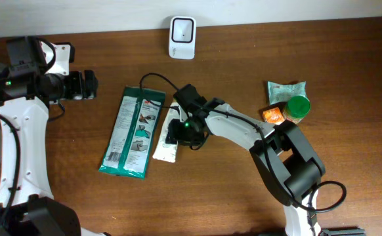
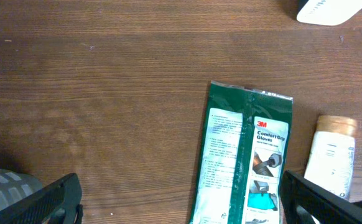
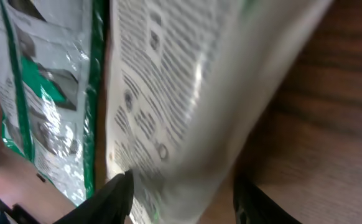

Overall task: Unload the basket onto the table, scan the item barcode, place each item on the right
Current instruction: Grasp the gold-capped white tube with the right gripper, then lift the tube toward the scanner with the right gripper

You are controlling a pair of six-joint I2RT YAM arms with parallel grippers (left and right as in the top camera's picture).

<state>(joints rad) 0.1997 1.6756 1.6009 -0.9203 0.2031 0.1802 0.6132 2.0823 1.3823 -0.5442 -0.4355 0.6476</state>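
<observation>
**Right gripper [image 3: 181,196] poised over white pouch [image 1: 165,149]**

The right gripper's jaws are seen on either side of the white pouch; they are not clamped on it. The pouch is laid near the middle of the table [image 1: 243,65], with the green glove pack [image 1: 130,134] just beside it at 9 o'clock. The scanner [image 1: 182,37] is set at 12 o'clock. The left gripper [image 1: 89,85], spread wide, is held at 10 o'clock.

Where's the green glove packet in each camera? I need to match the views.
Overhead: the green glove packet lies left of centre.
Left wrist: lower right of centre.
Right wrist: along the left edge.
Shared landmark: the white tube lying right beside it, in all three views.
</observation>
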